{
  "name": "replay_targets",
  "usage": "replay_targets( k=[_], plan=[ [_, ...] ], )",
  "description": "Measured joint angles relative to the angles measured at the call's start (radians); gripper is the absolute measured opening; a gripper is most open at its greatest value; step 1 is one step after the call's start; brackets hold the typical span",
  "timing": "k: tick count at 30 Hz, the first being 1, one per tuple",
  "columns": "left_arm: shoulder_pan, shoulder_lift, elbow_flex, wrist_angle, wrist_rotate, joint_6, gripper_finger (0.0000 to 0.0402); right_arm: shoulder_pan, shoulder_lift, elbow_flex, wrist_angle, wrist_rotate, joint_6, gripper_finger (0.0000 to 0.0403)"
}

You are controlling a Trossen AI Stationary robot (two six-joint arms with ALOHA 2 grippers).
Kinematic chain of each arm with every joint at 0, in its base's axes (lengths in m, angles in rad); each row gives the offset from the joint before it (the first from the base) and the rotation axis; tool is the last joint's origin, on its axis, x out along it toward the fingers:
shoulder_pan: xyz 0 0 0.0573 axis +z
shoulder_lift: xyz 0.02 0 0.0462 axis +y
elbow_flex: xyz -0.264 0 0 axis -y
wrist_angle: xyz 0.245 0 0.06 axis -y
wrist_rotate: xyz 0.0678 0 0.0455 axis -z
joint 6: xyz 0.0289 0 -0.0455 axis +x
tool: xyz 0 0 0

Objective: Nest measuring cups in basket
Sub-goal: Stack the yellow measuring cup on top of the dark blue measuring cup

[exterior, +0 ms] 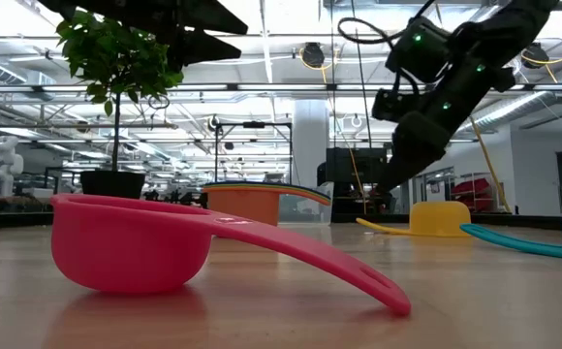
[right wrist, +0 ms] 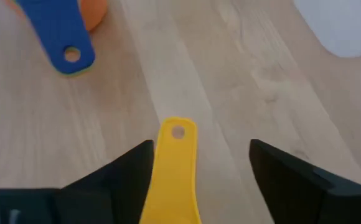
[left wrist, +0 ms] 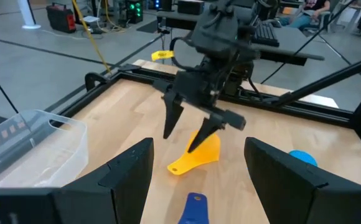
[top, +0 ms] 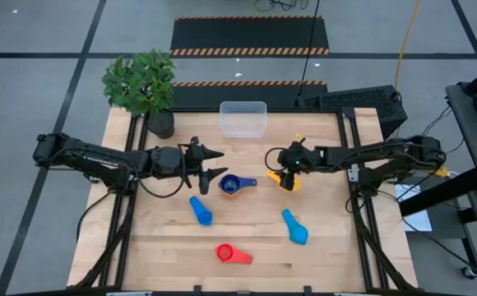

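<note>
My right gripper (top: pixel 278 168) is open and points down over the yellow cup (top: pixel 287 182). In the right wrist view its fingers stand on either side of the cup's flat handle (right wrist: pixel 175 163) with a gap on each side. My left gripper (top: pixel 219 163) is open in the air, just left of the dark blue cup (top: pixel 232 186), which sits inside an orange cup. A blue cup (top: pixel 200 210), a light blue cup (top: pixel 295 228) and a red cup (top: pixel 231 254) lie on the table nearer the front. The clear basket (top: pixel 243 120) rests at the far edge.
A potted plant (top: pixel 144 86) stands at the table's far left corner, left of the basket. Bare wood lies between the basket and the two grippers. In the low view the red cup (exterior: pixel 131 242) fills the foreground, its handle (exterior: pixel 349 276) slanting down to the table.
</note>
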Motion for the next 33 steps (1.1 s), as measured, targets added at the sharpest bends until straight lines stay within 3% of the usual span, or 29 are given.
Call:
replay_targets(
  k=[7, 19, 26, 33],
  plan=[
    [0.000, 0.000, 0.000, 0.003, 0.000, -0.006, 0.0255, 0.000, 0.166, 0.086, -0.002, 0.003, 0.058, 0.0321],
    [0.000, 0.000, 0.000, -0.004, 0.001, -0.003, 0.0255, -0.001, 0.328, 0.162, -0.011, 0.003, 0.026, 0.0323],
    [-0.002, 0.000, 0.000, -0.004, 0.002, -0.003, 0.0255, -0.006, 0.334, 0.163, -0.018, -0.003, 0.013, 0.0282],
    [-0.002, 0.000, 0.000, -0.004, 0.002, -0.003, 0.0255, -0.007, 0.297, 0.158, -0.038, 0.005, 0.006, 0.0189]
  ],
)
